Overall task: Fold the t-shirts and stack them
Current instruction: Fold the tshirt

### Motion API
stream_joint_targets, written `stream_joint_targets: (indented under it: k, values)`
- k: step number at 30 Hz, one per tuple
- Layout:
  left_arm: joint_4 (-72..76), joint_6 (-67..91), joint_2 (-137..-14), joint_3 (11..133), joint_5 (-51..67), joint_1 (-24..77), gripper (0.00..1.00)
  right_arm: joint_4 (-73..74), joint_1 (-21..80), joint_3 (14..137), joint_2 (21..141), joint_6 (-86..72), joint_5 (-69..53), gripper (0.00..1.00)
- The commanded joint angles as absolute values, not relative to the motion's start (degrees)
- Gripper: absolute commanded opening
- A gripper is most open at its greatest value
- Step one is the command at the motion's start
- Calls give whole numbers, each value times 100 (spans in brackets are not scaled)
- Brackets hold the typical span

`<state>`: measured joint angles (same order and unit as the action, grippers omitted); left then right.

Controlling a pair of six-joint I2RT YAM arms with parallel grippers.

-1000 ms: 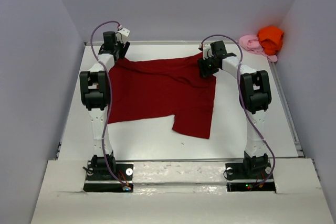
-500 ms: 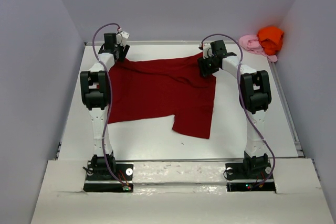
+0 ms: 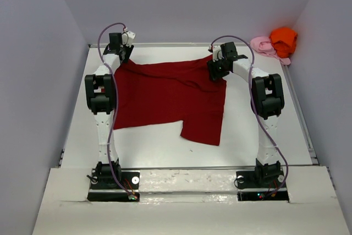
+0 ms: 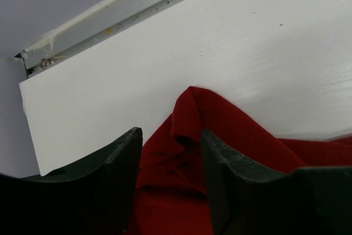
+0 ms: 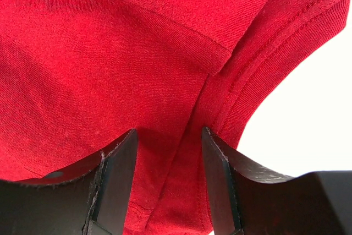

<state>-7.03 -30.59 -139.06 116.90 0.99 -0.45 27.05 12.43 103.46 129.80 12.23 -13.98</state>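
Top external shows you the dark red t-shirt (image 3: 165, 94) spread out; left gripper (image 4: 170, 136) and right gripper (image 5: 168, 136) straddle its far edge, jaws parted.

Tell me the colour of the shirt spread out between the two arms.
The t-shirt is plain dark red, no pattern; the right wrist view shows it best.

Left arm (image 3: 100, 94), right arm (image 3: 267, 94): showing white links and black joints; purple cables (image 3: 113, 130) trailing alongside; left gripper (image 4: 169, 133) showing matte black fingers (image 4: 118, 160).
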Motion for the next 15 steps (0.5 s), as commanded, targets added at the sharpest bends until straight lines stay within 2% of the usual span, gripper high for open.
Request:
stream_joint_targets:
  k: [1,6,15]
  values:
    - [-782,-3155,-13948,12058,62,-26,54,2707,1266,10468,12858,1283,-1459,56]
    - [-948,-3208,-14036,12173,62,149,50,2707,1266,10494,12841,1275,-1441,55]
    - [-1362,-3261,-14273,12533,61,176,52,2716,1266,10521,12797,1248,-1459,56]
